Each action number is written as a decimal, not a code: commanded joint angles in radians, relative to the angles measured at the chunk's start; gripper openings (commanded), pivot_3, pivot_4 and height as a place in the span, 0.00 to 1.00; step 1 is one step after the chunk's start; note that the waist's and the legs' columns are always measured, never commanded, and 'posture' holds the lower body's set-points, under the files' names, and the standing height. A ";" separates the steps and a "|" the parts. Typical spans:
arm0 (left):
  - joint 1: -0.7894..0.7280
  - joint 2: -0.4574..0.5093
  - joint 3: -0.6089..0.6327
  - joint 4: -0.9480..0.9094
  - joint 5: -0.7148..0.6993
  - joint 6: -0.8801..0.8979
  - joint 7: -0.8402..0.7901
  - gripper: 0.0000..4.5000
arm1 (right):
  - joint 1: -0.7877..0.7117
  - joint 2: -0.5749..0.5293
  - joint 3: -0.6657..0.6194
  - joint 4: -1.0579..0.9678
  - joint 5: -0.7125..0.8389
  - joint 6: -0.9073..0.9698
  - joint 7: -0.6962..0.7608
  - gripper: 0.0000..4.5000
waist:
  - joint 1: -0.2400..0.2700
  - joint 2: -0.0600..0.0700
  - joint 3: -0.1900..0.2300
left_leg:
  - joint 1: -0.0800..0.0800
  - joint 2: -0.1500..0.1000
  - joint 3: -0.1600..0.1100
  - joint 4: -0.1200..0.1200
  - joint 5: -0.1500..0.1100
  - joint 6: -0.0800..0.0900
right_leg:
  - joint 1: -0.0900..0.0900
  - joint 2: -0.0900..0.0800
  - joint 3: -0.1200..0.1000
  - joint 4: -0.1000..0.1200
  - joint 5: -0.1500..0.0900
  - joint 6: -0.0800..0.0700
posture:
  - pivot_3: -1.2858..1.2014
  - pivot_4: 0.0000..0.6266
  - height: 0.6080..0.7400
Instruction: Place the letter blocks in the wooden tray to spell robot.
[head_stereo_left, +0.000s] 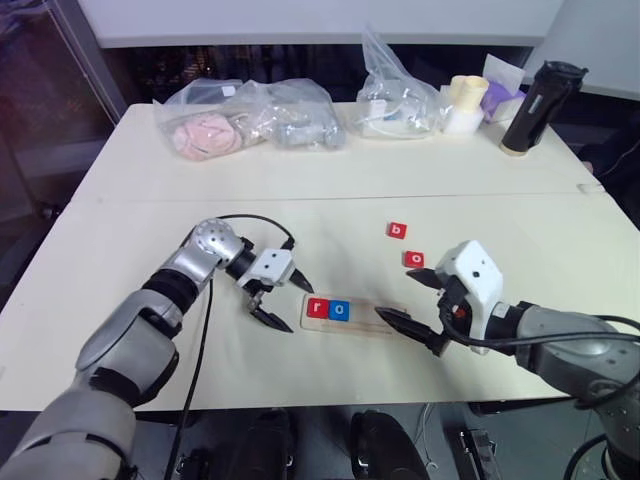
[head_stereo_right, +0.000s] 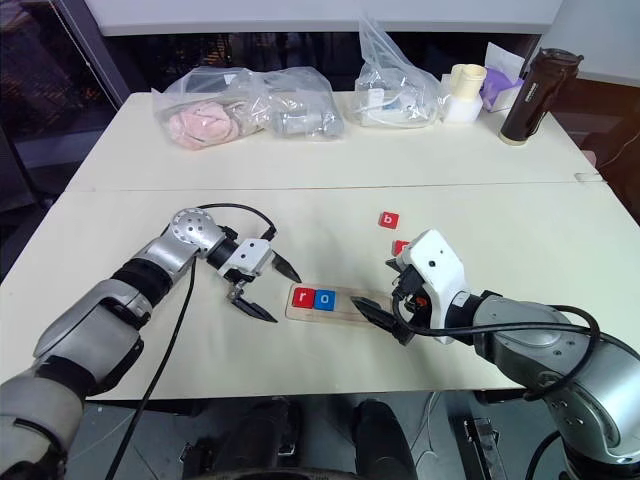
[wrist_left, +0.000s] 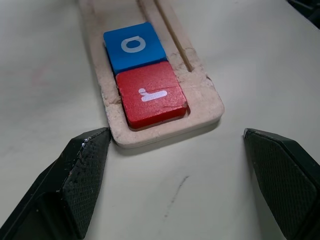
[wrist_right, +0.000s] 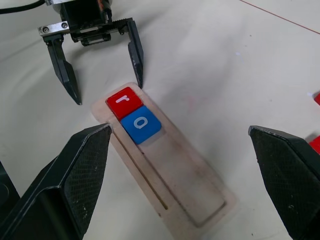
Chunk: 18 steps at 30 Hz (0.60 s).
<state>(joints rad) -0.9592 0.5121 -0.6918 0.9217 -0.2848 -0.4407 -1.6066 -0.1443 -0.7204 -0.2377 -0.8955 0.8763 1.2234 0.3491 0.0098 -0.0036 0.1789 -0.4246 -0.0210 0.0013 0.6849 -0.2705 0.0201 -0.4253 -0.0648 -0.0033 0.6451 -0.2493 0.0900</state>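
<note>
wooden tray (head_stereo_left: 372, 321) lower centre, long axis across frame, red r block (head_stereo_left: 318, 308) and blue o block (head_stereo_left: 341, 310) seated at its left end | next: red b block (head_stereo_left: 397, 231) upper right of tray, just beyond right gripper (head_stereo_left: 412, 300), nearer arm | left gripper (head_stereo_left: 284, 297) at tray's left end | both spread wide, empty

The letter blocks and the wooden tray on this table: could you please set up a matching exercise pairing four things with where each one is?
Things:
1. red block with a white r
2. blue block with a white o
3. red block with a white b
4. black bottle

Places:
A. loose on the table, beyond the pale wooden tray
B. far right corner of the table
C. end slot of the tray, nearest the left gripper
D. second slot of the tray

Pairs: 1-C, 2-D, 3-A, 4-B
</note>
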 joint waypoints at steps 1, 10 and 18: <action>0.020 0.016 -0.022 0.002 0.014 0.005 -0.008 0.99 | -0.017 -0.009 0.005 0.002 -0.012 -0.035 -0.010 1.00 | 0.000 0.000 0.000 | 0.000 0.000 0.000 0.000 0.000 0.000 | 0.000 0.000 0.000 0.000 0.000 0.000 | 0.52 0.24 1.00; 0.056 0.041 -0.008 -0.050 -0.006 0.024 -0.008 0.99 | -0.183 0.056 0.117 0.168 -0.136 -0.079 -0.114 1.00 | -0.009 0.000 0.000 | 0.001 0.000 0.000 0.000 0.000 0.000 | 0.000 0.001 0.000 0.001 0.000 0.000 | 0.52 0.24 1.00; 0.047 0.037 0.126 0.013 0.049 0.024 -0.008 0.99 | -0.406 0.273 0.185 0.457 -0.348 -0.060 -0.337 1.00 | -0.019 0.000 0.000 | 0.000 0.000 0.000 0.000 0.000 0.000 | -0.001 0.001 0.000 0.002 0.000 0.000 | 0.52 0.24 1.00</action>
<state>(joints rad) -0.9119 0.5380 -0.6045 0.9073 -0.2666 -0.4262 -1.6115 -0.5191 -0.4662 -0.0441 -0.4528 0.5661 1.1725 0.0474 -0.0096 -0.0038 0.1785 -0.4246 -0.0210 0.0013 0.6848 -0.2702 0.0197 -0.4264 -0.0631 -0.0033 0.6470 -0.2492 0.0897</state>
